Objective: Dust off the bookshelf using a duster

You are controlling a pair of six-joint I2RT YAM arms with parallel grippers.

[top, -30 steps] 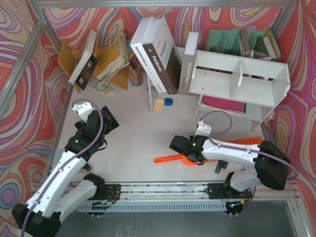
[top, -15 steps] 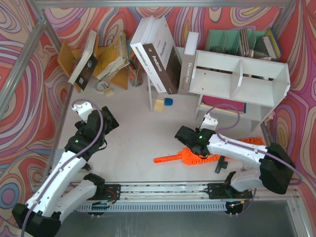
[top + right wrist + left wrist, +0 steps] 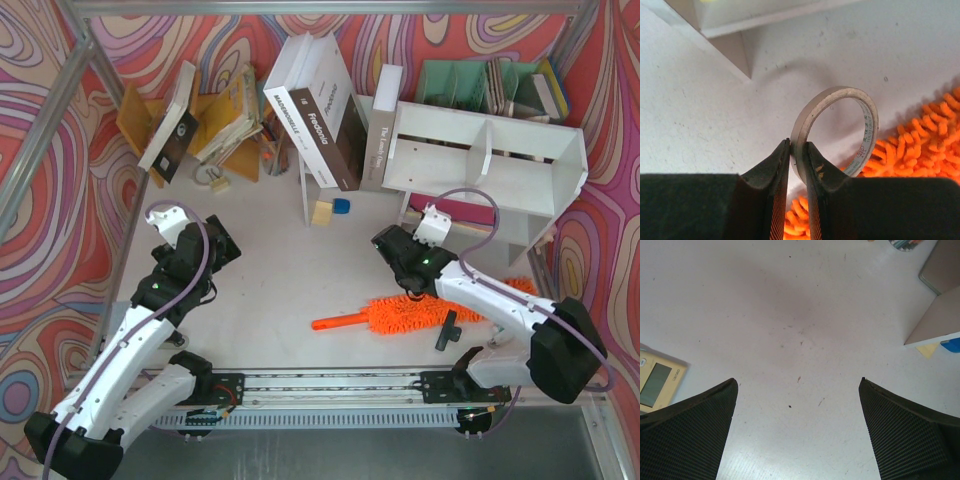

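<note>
The orange duster lies flat on the table, fluffy head [image 3: 425, 310] to the right and slim handle [image 3: 335, 323] pointing left. My right gripper [image 3: 388, 243] is above and behind it, in front of the white bookshelf [image 3: 500, 170]. In the right wrist view the right gripper [image 3: 799, 145] is shut on the rim of a grey tape roll [image 3: 867, 120], held upright above the duster head [image 3: 920, 145]. My left gripper [image 3: 218, 250] is open and empty over bare table at the left; it also shows in the left wrist view [image 3: 797, 382].
Large books [image 3: 320, 110] lean on a white stand left of the bookshelf, with a yellow block [image 3: 321, 212] and a blue piece [image 3: 342, 206] below. A mint organizer [image 3: 470, 85] stands behind. A black object [image 3: 447, 330] lies by the duster. A calculator [image 3: 657, 382] lies near the left gripper.
My right gripper has risen off the duster and moved back and right toward the bookshelf. The duster stays on the table. The left arm has not moved.
</note>
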